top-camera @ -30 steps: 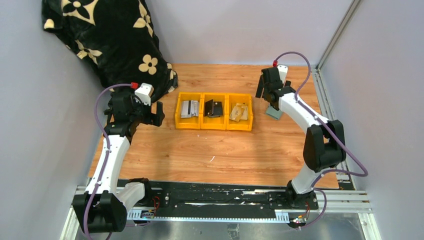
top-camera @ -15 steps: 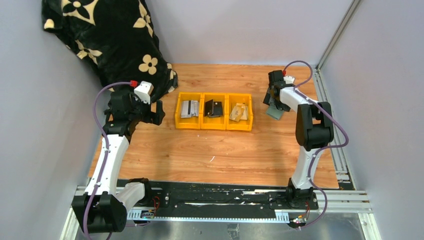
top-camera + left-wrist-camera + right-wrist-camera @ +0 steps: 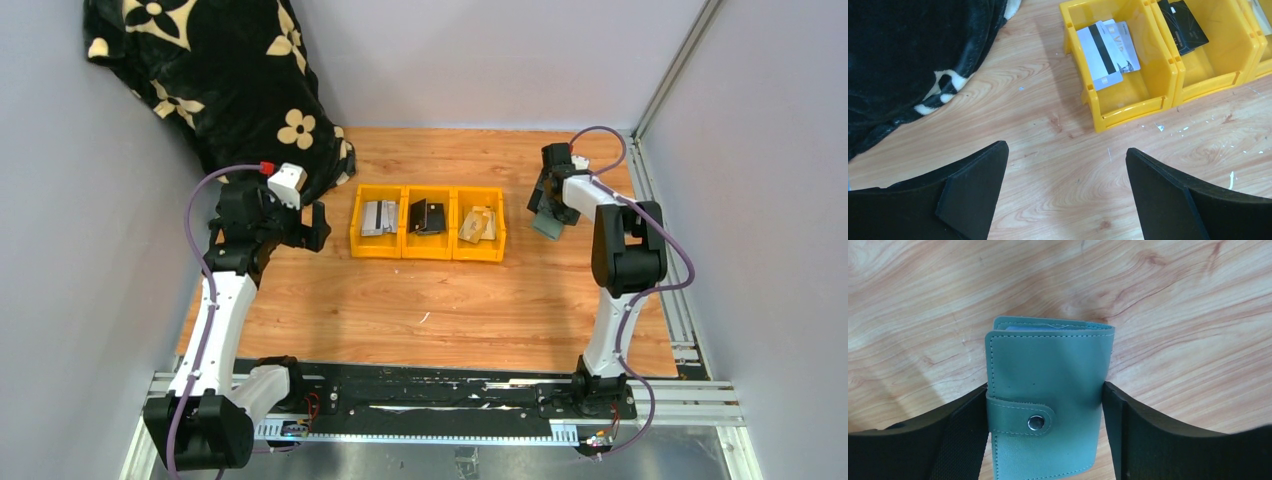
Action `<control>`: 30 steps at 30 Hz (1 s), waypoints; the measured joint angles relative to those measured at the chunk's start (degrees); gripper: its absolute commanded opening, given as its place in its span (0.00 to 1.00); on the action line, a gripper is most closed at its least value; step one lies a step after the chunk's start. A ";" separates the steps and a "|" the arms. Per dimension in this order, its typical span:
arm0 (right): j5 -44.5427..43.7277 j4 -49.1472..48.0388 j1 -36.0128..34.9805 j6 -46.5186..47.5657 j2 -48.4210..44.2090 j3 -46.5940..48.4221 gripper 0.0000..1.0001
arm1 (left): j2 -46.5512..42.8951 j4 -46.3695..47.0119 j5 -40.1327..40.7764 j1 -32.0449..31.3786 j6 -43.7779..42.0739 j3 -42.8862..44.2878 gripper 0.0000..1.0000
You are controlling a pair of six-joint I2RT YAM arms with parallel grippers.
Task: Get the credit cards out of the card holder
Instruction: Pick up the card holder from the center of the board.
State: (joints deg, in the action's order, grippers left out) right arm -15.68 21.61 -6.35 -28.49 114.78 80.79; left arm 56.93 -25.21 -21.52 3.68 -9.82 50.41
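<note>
The card holder (image 3: 1048,375), a grey-green wallet snapped shut by its tab, lies flat on the wood at the far right of the table (image 3: 546,226). A pale card edge shows at its far end. My right gripper (image 3: 1044,390) is down over it, and its two black fingers press against the wallet's left and right edges. In the top view the right gripper (image 3: 551,207) covers most of it. My left gripper (image 3: 1065,150) is open and empty above bare wood, left of the yellow bins (image 3: 318,228).
Three joined yellow bins (image 3: 427,245) stand mid-table: white cards (image 3: 1105,47) in the left one, black cards (image 3: 1188,30) in the middle, tan ones (image 3: 478,222) in the right. A black flowered blanket (image 3: 220,70) fills the far left corner, close to the left arm.
The right arm has folded in and its wrist has come down over the card holder, with the fingers now against its sides. The left arm has hardly moved.
</note>
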 measured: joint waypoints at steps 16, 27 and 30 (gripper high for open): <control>11.28 -1.86 -0.83 -0.20 -23.63 -17.64 0.56 | -2.12 -2.10 -5.40 0.00 2.80 1.73 1.00; 15.76 -4.33 -21.31 -13.97 -43.54 -18.82 0.55 | -6.54 -3.67 -12.24 -5.22 9.79 4.90 1.00; 15.96 -6.16 -28.79 -19.58 -41.55 -18.18 0.56 | -8.02 -4.63 -12.35 -9.09 12.15 4.87 1.00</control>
State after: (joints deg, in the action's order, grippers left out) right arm 0.27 15.44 -35.14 -48.07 73.23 62.61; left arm 48.90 -29.85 -33.87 -5.41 2.33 55.29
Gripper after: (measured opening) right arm 0.610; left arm 0.997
